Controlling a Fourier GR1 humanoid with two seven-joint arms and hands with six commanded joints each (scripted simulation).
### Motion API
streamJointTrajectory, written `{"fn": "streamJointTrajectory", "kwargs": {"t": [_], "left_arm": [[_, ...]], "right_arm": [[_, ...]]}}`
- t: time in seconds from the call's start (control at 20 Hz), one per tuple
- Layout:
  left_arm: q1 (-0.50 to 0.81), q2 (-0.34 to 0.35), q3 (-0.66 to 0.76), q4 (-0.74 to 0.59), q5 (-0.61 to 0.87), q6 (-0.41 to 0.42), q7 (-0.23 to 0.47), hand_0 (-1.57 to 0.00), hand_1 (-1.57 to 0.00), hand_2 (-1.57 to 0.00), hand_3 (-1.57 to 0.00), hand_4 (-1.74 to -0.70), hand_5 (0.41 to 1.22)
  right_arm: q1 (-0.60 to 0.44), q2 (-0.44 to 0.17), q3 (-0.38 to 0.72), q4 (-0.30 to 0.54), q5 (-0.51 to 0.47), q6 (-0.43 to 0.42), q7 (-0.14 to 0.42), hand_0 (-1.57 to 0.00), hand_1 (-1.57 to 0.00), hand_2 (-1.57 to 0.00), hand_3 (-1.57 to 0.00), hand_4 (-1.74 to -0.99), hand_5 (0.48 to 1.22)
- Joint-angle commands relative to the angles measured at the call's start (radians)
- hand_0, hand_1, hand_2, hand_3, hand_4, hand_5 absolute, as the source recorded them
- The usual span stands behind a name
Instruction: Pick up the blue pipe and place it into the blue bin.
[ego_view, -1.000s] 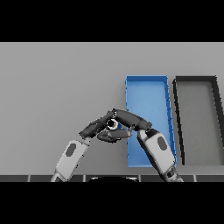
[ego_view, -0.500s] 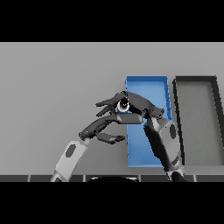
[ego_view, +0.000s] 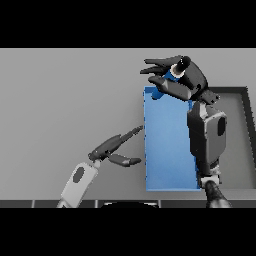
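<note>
A grey table (ego_view: 65, 100) fills the head view, seen from above. On its right half lies a long blue bin (ego_view: 167, 150), an open rectangular tray with low walls, its long sides running away from the viewer. Just to the right of it, partly hidden by the robot's forearm, sits a second bin (ego_view: 235, 140), dark grey or black, of similar shape. The right hand (ego_view: 187, 82) is raised over the far end of the blue bin, with its white and grey forearm rising from the lower edge across the bin's right side. Its dark fingers and thumb are curled around the blue pipe (ego_view: 176, 72), a short blue tube with a pale ring and a dark, narrower tip at the end that points up and to the right. Much of the pipe shows between the fingers; some fingers splay out to the left beyond it. The pipe is held above the bin's far edge, clear of the table; whether it is over the bin's inside or just beyond the far wall cannot be told. The left hand (ego_view: 112, 150) hangs low over the table just left of the blue bin, fingers straight and pointing towards the bin's left wall, thumb spread apart, holding nothing.
</note>
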Motion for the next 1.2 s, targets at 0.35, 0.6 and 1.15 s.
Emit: {"fn": "streamJointTrajectory", "kwargs": {"t": [0.35, 0.6, 1.15], "left_arm": [[-0.017, 0.005, 0.011, 0.017, -0.007, 0.005, 0.002, 0.00, 0.00, 0.00, 0.00, -0.94, 0.463], [-0.016, 0.013, 0.016, 0.018, -0.017, 0.014, -0.021, 0.00, 0.00, 0.00, 0.00, -0.93, 0.462], [-0.031, 0.006, 0.015, 0.030, -0.043, 0.038, -0.031, 0.00, 0.00, 0.00, 0.00, -0.92, 0.481]], "right_arm": [[0.130, -0.028, -0.072, 0.107, 0.168, -0.008, 0.047, -1.57, -1.57, -1.57, -1.57, -1.499, 1.221], [0.270, -0.005, -0.075, 0.101, 0.264, -0.021, 0.133, -1.57, -1.57, -1.57, -1.57, -1.500, 1.221], [0.425, -0.101, 0.111, 0.305, 0.213, -0.217, 0.148, -1.57, -1.57, -1.57, -0.80, -1.616, 1.221]]}}
